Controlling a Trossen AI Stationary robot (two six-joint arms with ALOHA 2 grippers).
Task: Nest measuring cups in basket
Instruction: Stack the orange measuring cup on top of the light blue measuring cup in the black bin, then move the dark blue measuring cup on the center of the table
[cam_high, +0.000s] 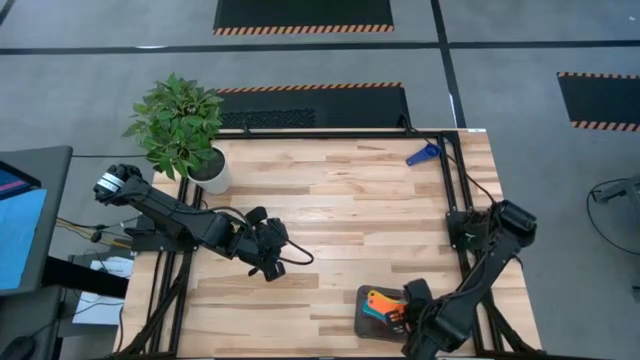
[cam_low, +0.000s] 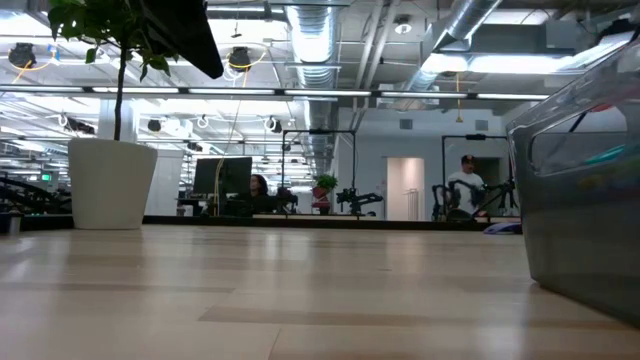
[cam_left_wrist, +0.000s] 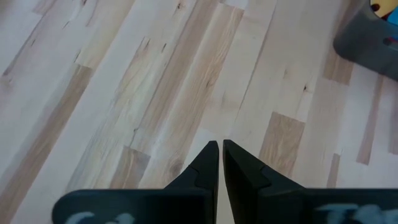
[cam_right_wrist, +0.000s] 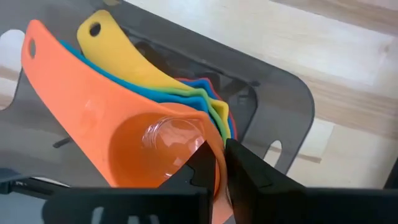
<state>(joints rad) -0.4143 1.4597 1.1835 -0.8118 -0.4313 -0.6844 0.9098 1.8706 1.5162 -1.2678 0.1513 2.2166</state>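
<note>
The dark grey basket (cam_high: 368, 322) stands near the table's front right and holds a nested stack of measuring cups. The orange cup (cam_right_wrist: 149, 146) lies on top, with blue, yellow, green and red rims fanned beneath it. My right gripper (cam_right_wrist: 221, 160) points down into the basket (cam_right_wrist: 283, 106), part open around the orange cup's rim. Another blue cup (cam_high: 422, 154) lies on the table at the far right. My left gripper (cam_high: 272, 268) hovers shut over bare wood left of centre, with nothing between its fingers (cam_left_wrist: 208, 163). My right gripper is around the orange cup's rim (cam_right_wrist: 213, 144) on the side away from its handle. One finger is inside the bowl and one outside. The fingers come from above, pointing down. The cup sits in the stack in the basket, its handle (cam_right_wrist: 43, 56) slanting up over the others.
A potted plant (cam_high: 185, 130) stands at the table's far left corner; its white pot (cam_low: 110, 185) shows in the low view. The basket's wall (cam_low: 585, 200) looms close on that view's right. Bare wood lies between the two arms.
</note>
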